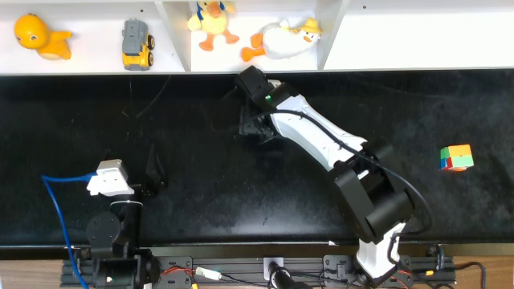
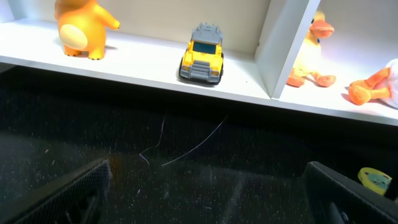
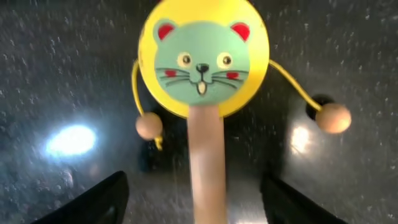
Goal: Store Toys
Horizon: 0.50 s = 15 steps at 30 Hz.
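The black tabletop (image 1: 201, 201) is speckled with dust and pale scuffs, with 2 thin curved scratches near its far edge, and it throws back 2 patches of lamp glare beside the rattle. Along that far edge stands a white shelf (image 1: 96, 50) split by upright dividers. The right arm (image 1: 321, 140) reaches from its base across the middle to a spot in front of the shelf's middle compartment; the left arm (image 1: 116, 229) stands folded low at its own corner, a blue cable (image 1: 60, 189) looping beside it. The right fingers (image 3: 102, 199) are spread wide, 1 on each side of the rattle's handle and touching neither it nor the disc. The left fingers (image 2: 74, 193) are likewise apart, holding nothing, low over bare tabletop. In the left compartment sit an orange toy figure and a yellow truck (image 1: 136, 44); in the middle one a yellow duck (image 1: 213, 22) and a white duck (image 1: 281, 40). The rattle (image 3: 204, 59) lies on the tabletop, its yellow disc printed with a green cat face, 2 wooden beads on yellow strings at its sides. A many-coloured cube (image 1: 456, 158) sits well apart at the right.
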Each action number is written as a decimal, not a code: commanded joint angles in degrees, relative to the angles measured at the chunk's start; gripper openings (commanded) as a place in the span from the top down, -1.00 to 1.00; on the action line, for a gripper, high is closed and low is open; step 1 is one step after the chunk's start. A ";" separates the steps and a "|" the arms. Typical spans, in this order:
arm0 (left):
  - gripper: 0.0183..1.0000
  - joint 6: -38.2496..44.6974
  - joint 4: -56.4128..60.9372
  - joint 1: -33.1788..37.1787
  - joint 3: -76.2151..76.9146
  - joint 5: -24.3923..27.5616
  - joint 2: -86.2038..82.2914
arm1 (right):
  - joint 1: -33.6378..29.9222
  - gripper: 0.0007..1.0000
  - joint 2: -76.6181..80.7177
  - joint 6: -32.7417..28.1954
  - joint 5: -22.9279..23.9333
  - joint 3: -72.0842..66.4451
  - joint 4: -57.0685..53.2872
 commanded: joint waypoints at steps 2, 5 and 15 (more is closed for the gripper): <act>-1.00 0.63 0.24 -0.31 -0.50 0.55 -0.68 | -0.13 -0.25 3.02 -0.20 1.33 1.05 1.01; -1.00 0.63 0.24 -0.31 -0.50 0.55 -0.68 | -0.17 0.03 3.41 -0.22 1.77 1.05 0.96; -1.00 0.63 0.24 -0.31 -0.52 0.55 -0.68 | -0.48 0.43 3.69 -0.20 1.73 1.05 0.90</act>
